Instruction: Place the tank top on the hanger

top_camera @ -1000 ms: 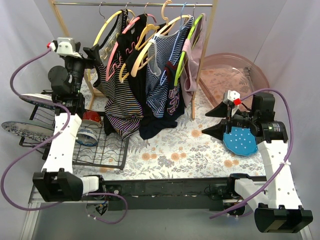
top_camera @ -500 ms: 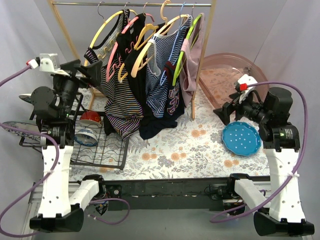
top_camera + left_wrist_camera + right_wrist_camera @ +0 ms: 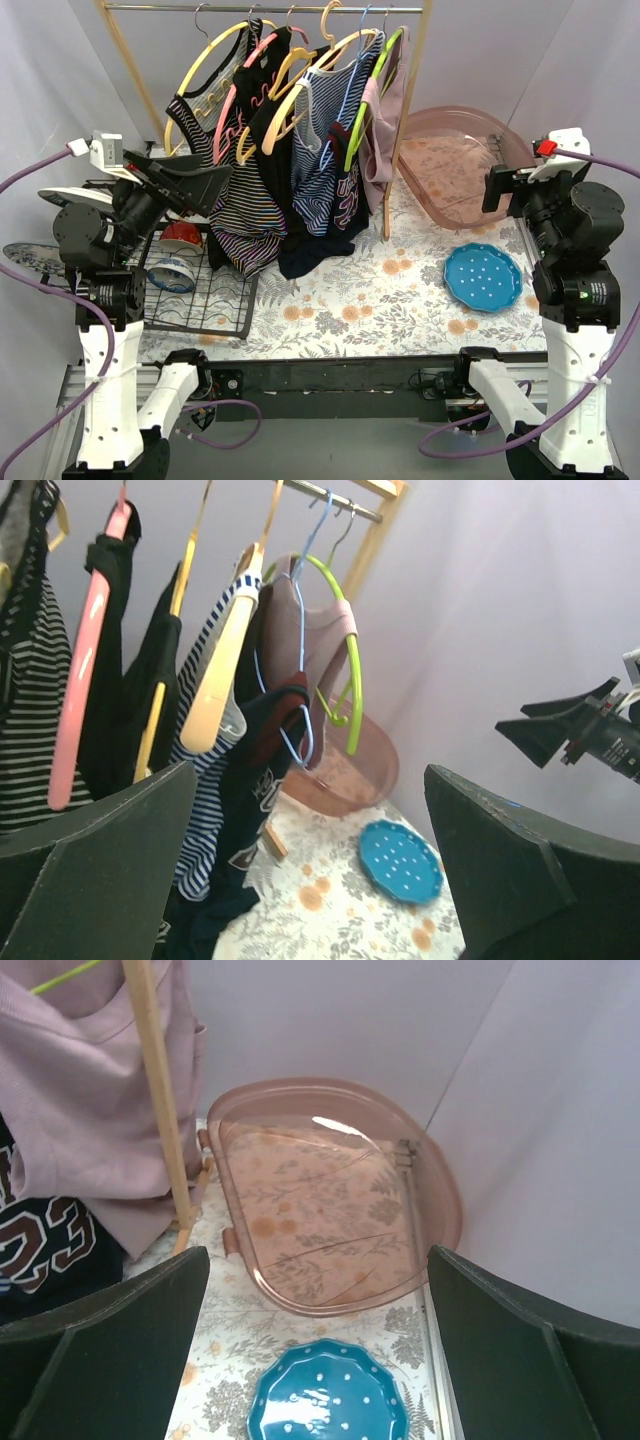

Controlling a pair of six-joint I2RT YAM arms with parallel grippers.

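The tank top [image 3: 245,215], black with thin pink, white and purple stripes, hangs on the pale-yellow hanger [image 3: 213,52] at the left end of the rack. Its striped cloth also shows at the left edge of the left wrist view [image 3: 25,710]. My left gripper [image 3: 220,178] is open and empty, level with the tank top's left side and pointing right. In its own view [image 3: 310,880] nothing lies between the fingers [image 3: 100,850]. My right gripper [image 3: 500,190] is open and empty, held high at the far right above the pink tub; its own view [image 3: 320,1360] shows the tub and the blue dotted plate on the table.
The wooden rack [image 3: 413,110] holds several other hangers and garments, among them a pink hanger [image 3: 85,670] and a blue-and-white striped top [image 3: 325,160]. A pink tub [image 3: 330,1200] and a blue dotted plate [image 3: 325,1395] sit at the right. A wire dish rack [image 3: 200,295] stands at the left.
My left gripper has moved to beside the tank top, now pointing right. My right arm has pulled back and up to the far right, away from the plate.
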